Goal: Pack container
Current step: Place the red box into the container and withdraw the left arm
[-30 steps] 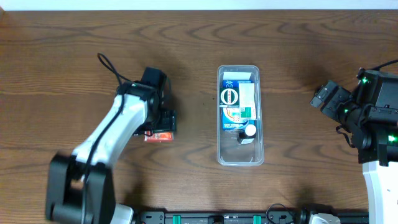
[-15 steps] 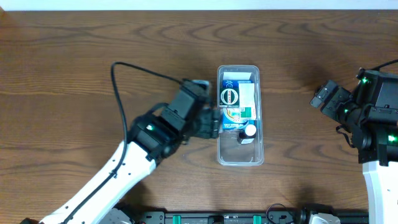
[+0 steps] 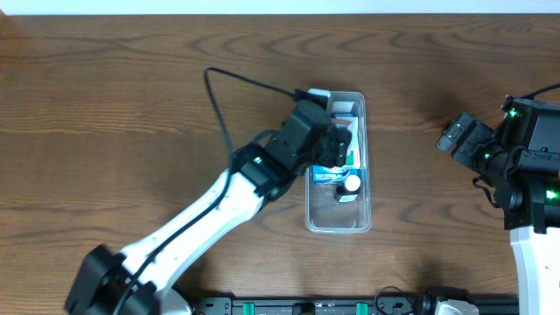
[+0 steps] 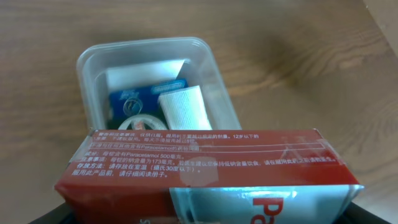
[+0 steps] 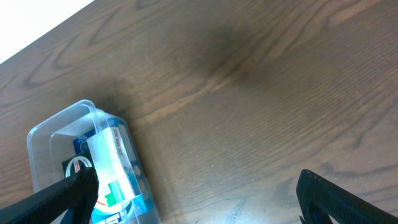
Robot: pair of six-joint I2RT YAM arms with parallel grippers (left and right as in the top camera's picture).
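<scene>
The container (image 3: 337,220) is a long clear tub at the table's middle. It holds a blue and white box, a dark box with a white ring on it and a small bottle (image 3: 350,185). It also shows in the left wrist view (image 4: 93,62) and the right wrist view (image 5: 43,134). My left gripper (image 3: 331,140) hovers over the tub's far half, shut on a red box (image 4: 205,168) with white print. My right gripper (image 3: 455,138) is open and empty at the table's right side, its fingers (image 5: 199,199) spread wide over bare wood.
The wooden table (image 3: 131,96) stretches to both sides. The left arm (image 3: 219,210) crosses from the front left toward the tub. The right arm's base (image 3: 534,175) stands at the front edge.
My left gripper picked the red box off the table at the left and carried it right, to above the tub's far half. The right arm has not moved.
</scene>
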